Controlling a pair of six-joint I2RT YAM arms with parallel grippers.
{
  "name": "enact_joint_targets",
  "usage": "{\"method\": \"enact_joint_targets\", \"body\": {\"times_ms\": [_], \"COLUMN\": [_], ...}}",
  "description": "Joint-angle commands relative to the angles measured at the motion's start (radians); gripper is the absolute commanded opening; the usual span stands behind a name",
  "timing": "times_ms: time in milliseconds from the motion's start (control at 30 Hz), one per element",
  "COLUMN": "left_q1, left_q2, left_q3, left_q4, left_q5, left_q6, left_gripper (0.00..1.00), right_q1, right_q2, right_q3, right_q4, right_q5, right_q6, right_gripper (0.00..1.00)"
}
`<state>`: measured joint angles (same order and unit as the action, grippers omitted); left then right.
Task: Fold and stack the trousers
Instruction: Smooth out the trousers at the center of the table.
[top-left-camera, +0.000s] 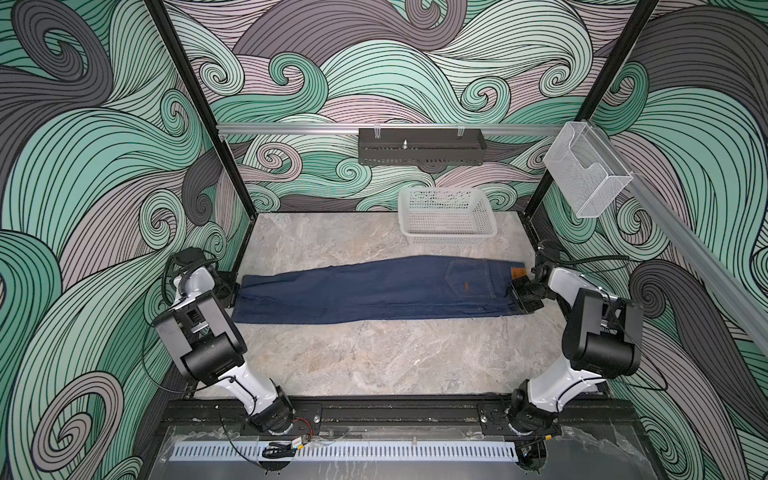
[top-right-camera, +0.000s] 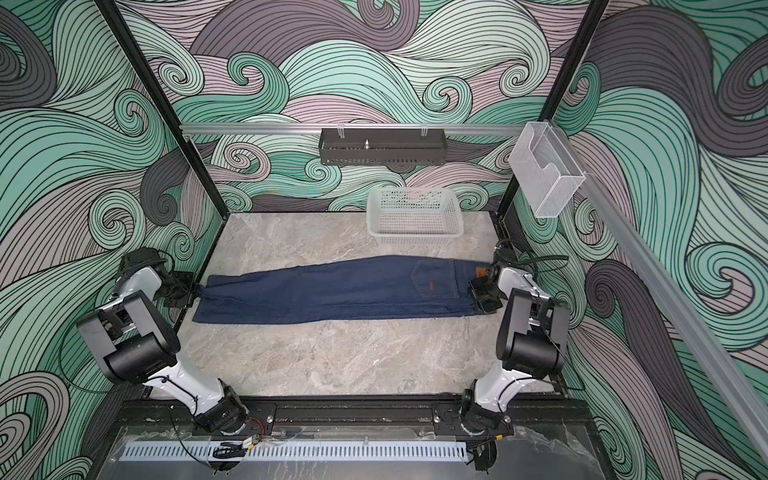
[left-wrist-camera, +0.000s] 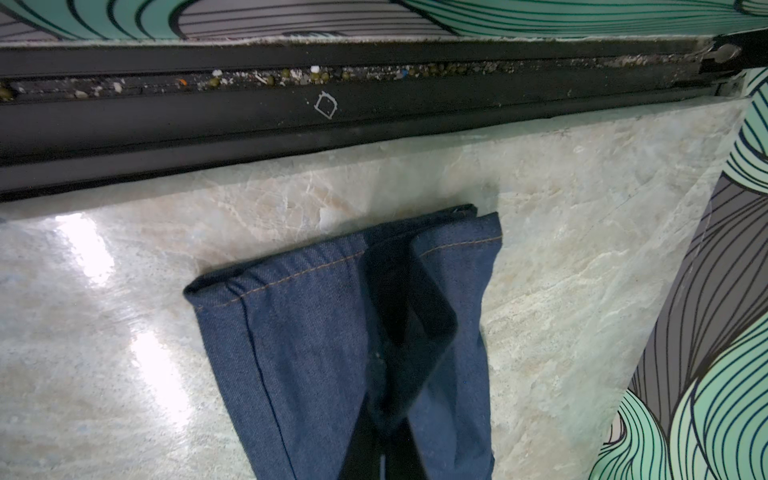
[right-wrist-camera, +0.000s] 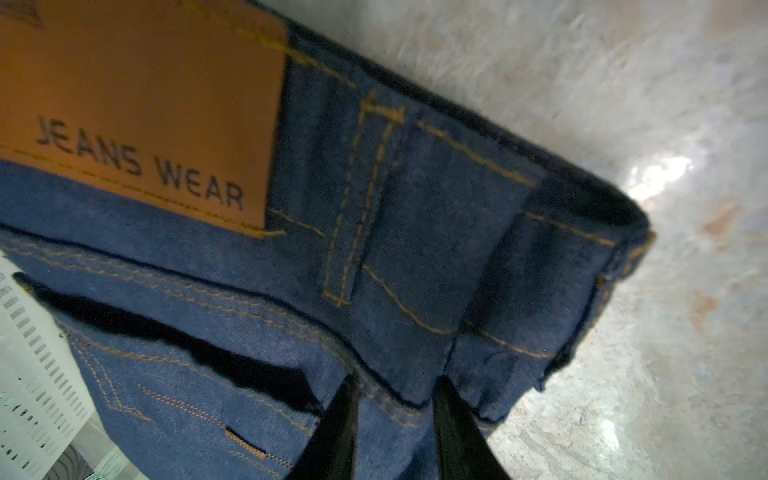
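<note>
Your trousers (top-left-camera: 374, 291) lie flat across the counter (top-left-camera: 374, 361), one leg folded onto the other, hems toward the left arm and waistband toward the right. Your left gripper (top-left-camera: 233, 287) is clamped on the hem end, denim bunched around its finger (left-wrist-camera: 415, 307). Your right gripper (top-left-camera: 521, 296) straddles the waistband edge near the orange patch (right-wrist-camera: 137, 104); whether it has pinched the cloth, you cannot tell. The white basket (top-left-camera: 449, 239) stands behind the waistband end, apart from it.

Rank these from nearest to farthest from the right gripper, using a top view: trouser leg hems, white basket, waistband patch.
1. Waistband patch, just beside the right gripper.
2. White basket, at the back.
3. Trouser leg hems, far left end.
</note>
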<state>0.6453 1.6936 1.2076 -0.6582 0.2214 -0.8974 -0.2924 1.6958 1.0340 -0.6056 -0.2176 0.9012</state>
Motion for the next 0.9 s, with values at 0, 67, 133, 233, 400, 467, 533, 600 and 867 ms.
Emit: {"method": "enact_joint_targets", "body": {"times_ms": [0, 67, 133, 233, 400, 467, 533, 600, 867], "left_q1": [-0.002, -0.002, -0.002, -0.002, -0.007, -0.014, -0.018, -0.018, 0.035], "left_q2": [0.002, 0.003, 0.006, 0.025, 0.096, 0.138, 0.178, 0.198, 0.095], "left_q3": [0.020, 0.019, 0.026, 0.061, 0.261, 0.393, 0.520, 0.591, 0.225], "left_q4": [-0.021, -0.018, -0.017, -0.006, -0.013, -0.047, -0.075, -0.090, 0.014], "left_q5": [0.002, 0.006, 0.008, 0.042, 0.108, 0.129, 0.152, 0.170, 0.171], "left_q6": [0.010, 0.009, 0.008, -0.002, -0.023, -0.024, -0.023, -0.015, 0.010], "left_gripper": [0.00, 0.00, 0.00, 0.00, 0.00, 0.00, 0.00, 0.00, 0.00], "right_q1": [-0.006, -0.007, -0.007, -0.007, -0.007, -0.008, -0.009, -0.009, -0.020], "right_q2": [0.030, 0.041, 0.038, 0.014, -0.001, 0.003, 0.001, -0.007, -0.054], "right_q3": [0.024, 0.020, 0.017, 0.044, 0.200, 0.272, 0.328, 0.342, 0.138], "right_q4": [0.002, 0.011, 0.028, 0.032, -0.024, -0.049, -0.072, -0.084, -0.065], "right_q5": [0.005, -0.001, -0.018, -0.032, -0.058, -0.075, -0.090, -0.093, -0.087], "right_q6": [0.014, 0.019, 0.027, 0.045, 0.080, 0.093, 0.103, 0.102, 0.048], "right_gripper": [0.26, 0.17, 0.00, 0.00, 0.00, 0.00, 0.00, 0.00, 0.00]}}
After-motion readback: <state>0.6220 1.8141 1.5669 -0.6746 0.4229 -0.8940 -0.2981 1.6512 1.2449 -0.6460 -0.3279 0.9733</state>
